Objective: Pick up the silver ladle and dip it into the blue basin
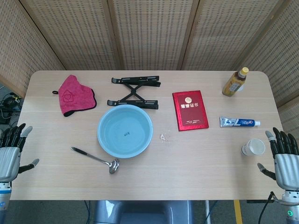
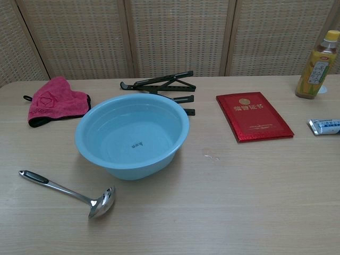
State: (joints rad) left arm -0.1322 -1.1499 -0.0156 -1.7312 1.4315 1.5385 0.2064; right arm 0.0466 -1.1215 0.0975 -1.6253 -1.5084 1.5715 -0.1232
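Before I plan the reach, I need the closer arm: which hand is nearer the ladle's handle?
The left hand. The silver ladle lies left of the blue basin, its black grip pointing leftward; the right hand waits across the table.

Red booklet (image 1: 190, 110) — gold "荣誉证书" on its cover — nothing else legible.

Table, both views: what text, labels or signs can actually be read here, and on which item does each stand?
"荣誉证书" in gold under a round emblem: red booklet.
Small dark mark inside the blue basin: too small to read.
Label on the bottle: blurred, unreadable.
Print on the toothpaste tube: too small to read.
Stitched outline on the pink cloth: a shape, no words.
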